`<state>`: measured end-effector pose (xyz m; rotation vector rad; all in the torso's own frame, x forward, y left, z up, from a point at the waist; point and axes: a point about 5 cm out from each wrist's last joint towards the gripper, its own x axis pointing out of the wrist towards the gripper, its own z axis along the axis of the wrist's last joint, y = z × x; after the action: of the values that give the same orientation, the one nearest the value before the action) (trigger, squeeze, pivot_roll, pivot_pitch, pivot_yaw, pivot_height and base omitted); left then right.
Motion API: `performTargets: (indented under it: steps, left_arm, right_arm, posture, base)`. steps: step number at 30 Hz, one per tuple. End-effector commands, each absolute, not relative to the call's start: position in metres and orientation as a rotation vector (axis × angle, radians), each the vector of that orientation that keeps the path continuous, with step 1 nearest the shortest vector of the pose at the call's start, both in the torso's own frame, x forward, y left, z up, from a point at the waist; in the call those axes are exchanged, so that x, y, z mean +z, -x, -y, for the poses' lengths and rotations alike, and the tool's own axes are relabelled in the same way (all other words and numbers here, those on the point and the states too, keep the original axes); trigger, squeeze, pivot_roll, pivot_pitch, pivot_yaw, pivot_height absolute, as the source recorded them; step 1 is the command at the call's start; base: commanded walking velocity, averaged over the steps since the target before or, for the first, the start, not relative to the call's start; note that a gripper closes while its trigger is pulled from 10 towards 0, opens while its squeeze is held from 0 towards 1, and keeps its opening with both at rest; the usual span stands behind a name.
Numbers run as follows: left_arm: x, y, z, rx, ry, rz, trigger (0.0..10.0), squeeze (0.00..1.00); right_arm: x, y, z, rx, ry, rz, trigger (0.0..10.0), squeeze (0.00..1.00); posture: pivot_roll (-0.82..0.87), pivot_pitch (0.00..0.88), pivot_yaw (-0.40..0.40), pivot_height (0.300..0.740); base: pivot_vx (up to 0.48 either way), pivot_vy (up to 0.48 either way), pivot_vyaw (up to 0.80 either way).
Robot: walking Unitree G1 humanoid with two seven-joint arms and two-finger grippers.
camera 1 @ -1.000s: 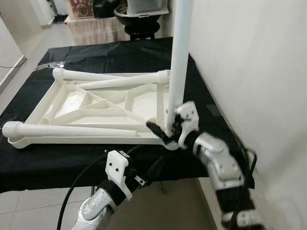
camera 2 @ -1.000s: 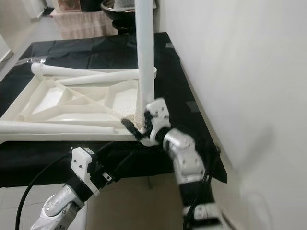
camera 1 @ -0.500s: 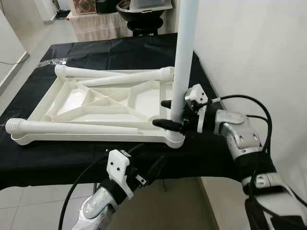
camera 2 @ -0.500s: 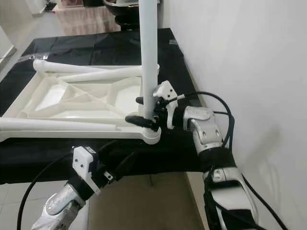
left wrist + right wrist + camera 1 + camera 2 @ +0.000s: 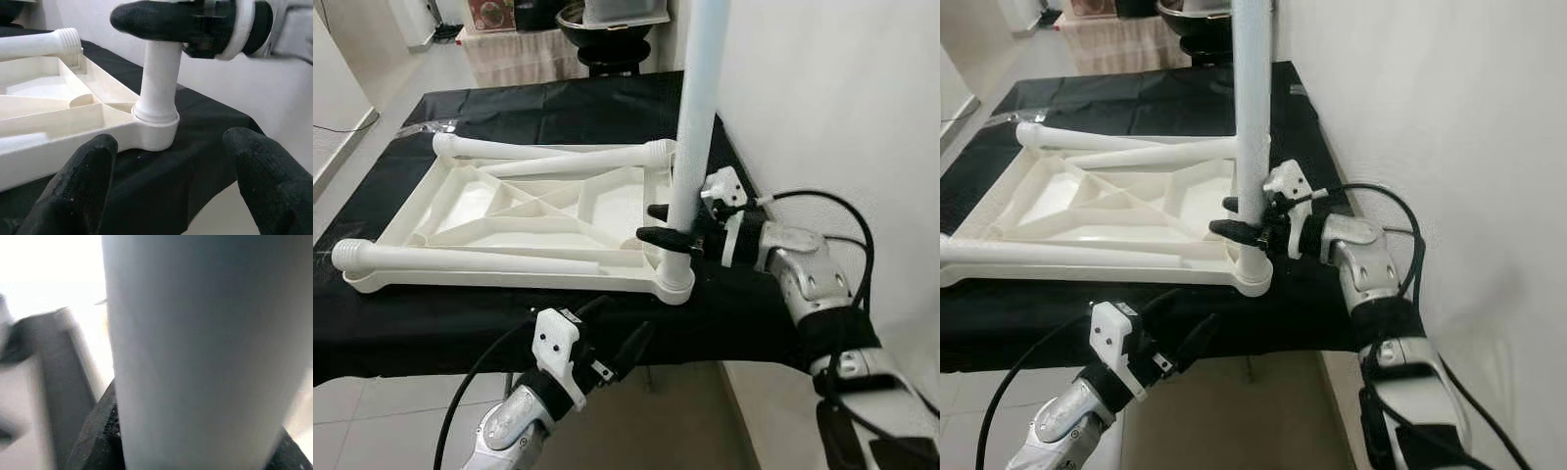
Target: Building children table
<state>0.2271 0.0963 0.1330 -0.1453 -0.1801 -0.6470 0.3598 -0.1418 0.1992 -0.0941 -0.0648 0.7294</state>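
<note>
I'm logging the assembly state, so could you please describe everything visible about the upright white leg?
The upright leg is a smooth white tube, plastic by its look, standing vertical in the round corner socket of the upturned tabletop, at the corner nearest the wall. Its top runs out of frame. The right gripper grips it just above the socket, one black finger on each side.

1. A home room: tiled floor [image 5: 352, 411], plain white wall [image 5: 832, 108].
2. A table [image 5: 558, 108] under black cloth.
3. Behind it, a cloth-draped stand [image 5: 514, 54] with household items.
</note>
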Motion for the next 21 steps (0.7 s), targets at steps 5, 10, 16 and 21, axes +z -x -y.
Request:
performTargets:
  steps: [5, 10, 16, 21]
  left_arm:
    - [0.132, -0.226, -0.100, -0.649, 0.132, 0.173, 10.0, 0.00]
    - [0.131, -0.230, -0.100, -0.647, 0.126, 0.172, 10.0, 0.00]
    - [0.131, -0.231, -0.100, -0.638, 0.126, 0.177, 10.0, 0.00]
    - [0.130, -0.232, -0.099, -0.638, 0.125, 0.178, 10.0, 0.00]
  right_arm:
    - [0.136, -0.331, 0.149, 0.125, 0.107, -0.148, 0.0, 0.00]
    - [0.156, -0.354, 0.120, 0.177, 0.167, -0.055, 0.0, 0.00]
    - [0.164, -0.375, 0.118, 0.198, 0.180, -0.052, 5.0, 0.00]
    - [0.177, -0.392, 0.127, 0.121, 0.180, -0.034, 10.0, 0.42]
  posture:
    - [0.08, 0.135, 0.040, 0.740]
    - [0.09, 0.111, 0.022, 0.740]
    - [0.09, 0.105, 0.021, 0.740]
    - [0.09, 0.099, 0.024, 0.740]
  base:
    - [0.000, 0.000, 0.00]
    - [0.000, 0.000, 0.00]
    - [0.000, 0.000, 0.00]
    - [0.000, 0.000, 0.00]
